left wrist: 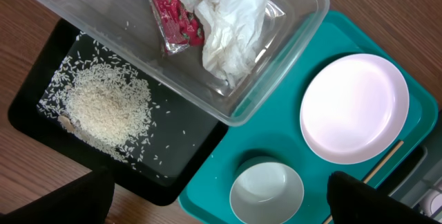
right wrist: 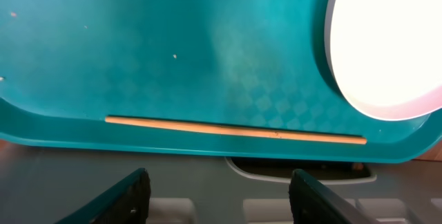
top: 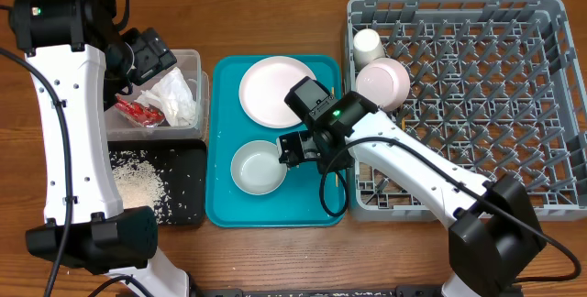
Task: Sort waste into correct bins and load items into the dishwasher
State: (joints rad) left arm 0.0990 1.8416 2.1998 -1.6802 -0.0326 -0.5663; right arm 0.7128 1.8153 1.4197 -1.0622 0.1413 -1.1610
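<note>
Right wrist shows our right claw (right wrist: 217,182) spread over the teal tray's (right wrist: 138,44) right edge, where one wooden chopstick (right wrist: 235,129) lies beside the pink plate (right wrist: 387,44). Our left claw (left wrist: 217,182), spread too, hangs above the clear tub (left wrist: 276,65) holding napkin (left wrist: 231,23) and red wrapper (left wrist: 173,13); rice (left wrist: 103,110) lies in the black tray (left wrist: 186,162).

Waste sorted, rack mostly empty
I see napkin (top: 174,95) and wrapper (top: 138,112) in the clear tub (top: 188,57), rice (top: 138,184) on black tray (top: 188,182), pink bowl (top: 383,82) and cup (top: 369,45) in rack (top: 459,5).
</note>
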